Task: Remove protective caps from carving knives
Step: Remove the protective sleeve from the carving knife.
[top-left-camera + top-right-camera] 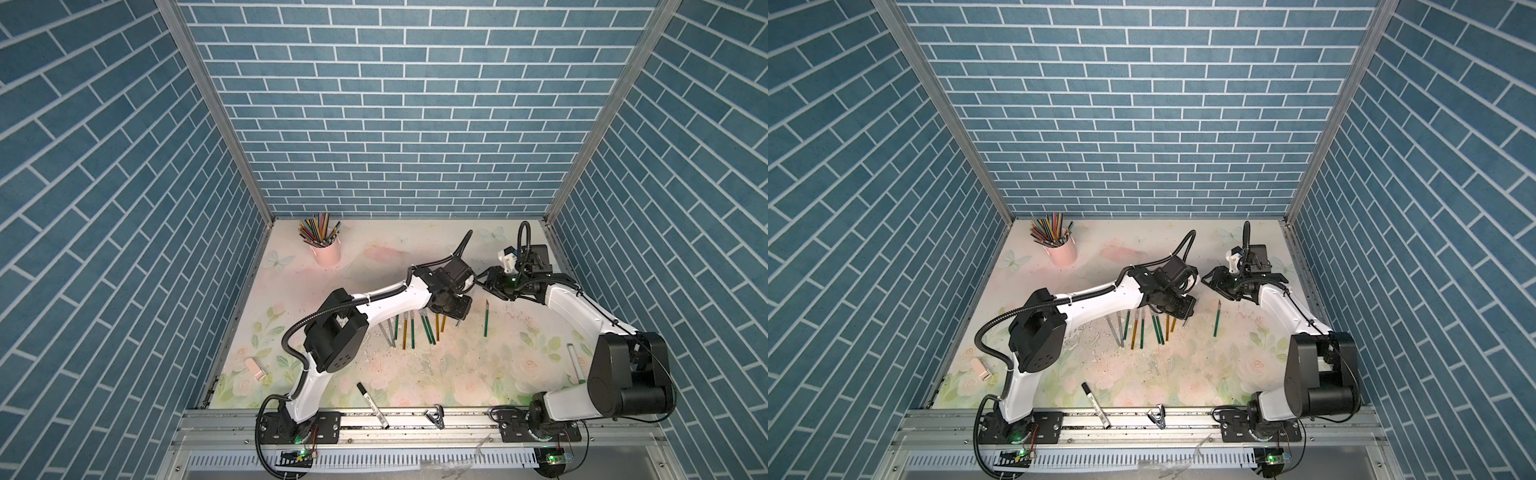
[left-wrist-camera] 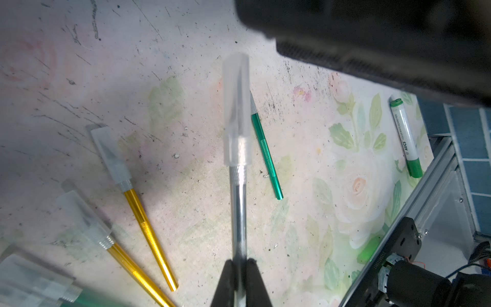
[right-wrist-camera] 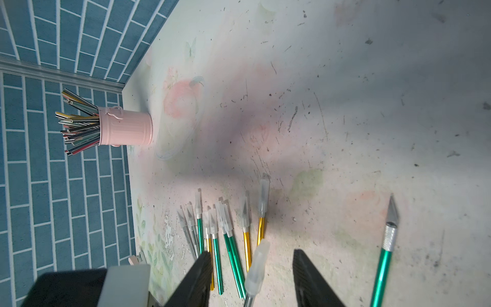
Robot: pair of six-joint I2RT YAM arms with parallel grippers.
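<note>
One green knife [image 3: 384,252] lies bare on the table [image 3: 345,106], apart from the others. Left gripper [image 2: 240,261] pinches a silver knife [image 2: 238,212], cap [image 2: 236,106] on; right gripper [image 3: 252,253] stands with jaws spread astride that cap. Roughly nine capped knives [image 3: 245,212], count uncertain through overlap, await uncapping.

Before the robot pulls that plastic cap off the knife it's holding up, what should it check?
1. Left gripper shut on the silver knife handle: ok.
2. Cap seated over the blade: ok.
3. Right gripper open, one jaw on each side of the cap: ok.
4. Right gripper clamped on the cap: not ok, gaps show on both sides.
5. Left grip firm enough to resist the pull: cannot tell.
6. Uncapped green knife lying apart on the table, out of the way: ok.
</note>
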